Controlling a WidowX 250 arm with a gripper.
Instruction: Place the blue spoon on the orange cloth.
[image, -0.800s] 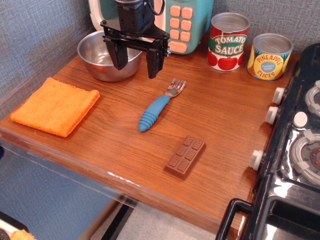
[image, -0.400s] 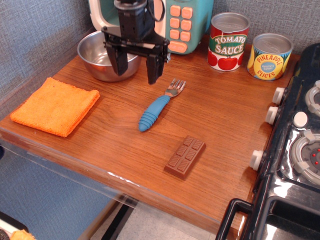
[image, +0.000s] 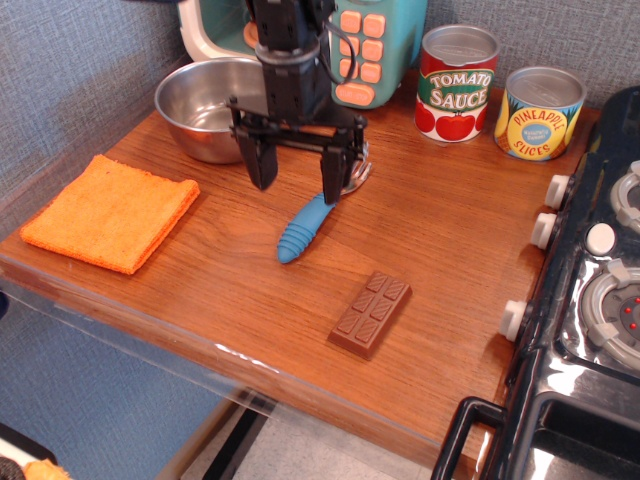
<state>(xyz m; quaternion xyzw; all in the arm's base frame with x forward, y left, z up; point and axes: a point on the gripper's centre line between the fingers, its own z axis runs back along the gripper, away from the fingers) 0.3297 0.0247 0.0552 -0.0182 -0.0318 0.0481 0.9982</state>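
Note:
The blue spoon (image: 303, 230) lies on the wooden counter, its ribbed blue handle pointing toward the front left and its silver tined head partly hidden behind my gripper. My gripper (image: 297, 190) is open and empty, hanging just above the counter with its right finger over the top of the handle and its left finger to the handle's left. The orange cloth (image: 112, 210) lies folded flat at the counter's left edge, well apart from the spoon and the gripper.
A steel bowl (image: 200, 100) sits behind the gripper at the back left. A brown chocolate bar (image: 371, 313) lies in front of the spoon. A tomato sauce can (image: 457, 82) and a pineapple can (image: 539, 112) stand at the back. A toy stove (image: 590, 290) borders the right side.
My gripper has moved right and toward the front and come down, from above the bowl's rim to just over the spoon's upper handle. It stays open. The spoon has not moved.

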